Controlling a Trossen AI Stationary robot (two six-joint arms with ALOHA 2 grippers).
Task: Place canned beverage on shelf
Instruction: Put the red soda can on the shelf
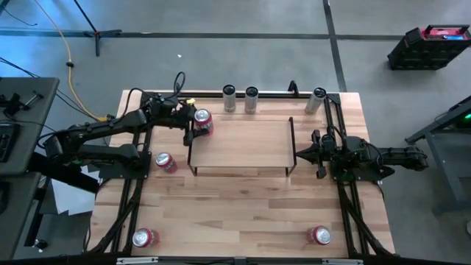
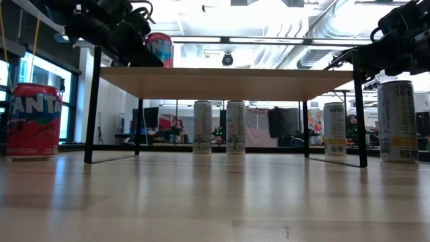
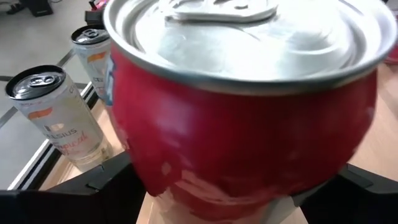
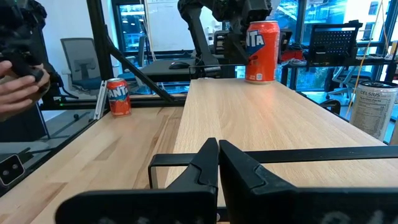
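Note:
A red Fanta can [image 1: 203, 121] stands upright at the far left corner of the shelf [image 1: 243, 151], a light-wood board on a black wire frame. The can also shows in the right wrist view [image 4: 261, 43] and the low view [image 2: 159, 48]. My left gripper [image 1: 193, 126] is shut on it. My right gripper [image 1: 300, 153] is shut and empty, at the shelf's right end rail [image 4: 180, 163]. I cannot tell whether it touches the rail. My left gripper holds the can's lower body [image 3: 249, 180] pinched between its two fingers [image 3: 93, 190], one on each side. The fingers come slanting down from the table's left side. The can is upright, its base at the board's surface [image 4: 261, 82]; whether it rests there I cannot tell.
Three slim white cans [image 1: 229, 98] [image 1: 252, 99] [image 1: 316, 100] stand along the table's far edge behind the shelf. Red cans [image 1: 165, 162] stand left of the shelf and near the front corners [image 1: 144, 237] [image 1: 320, 235]. A person's hand [image 4: 18, 78] shows beyond the table's front edge.

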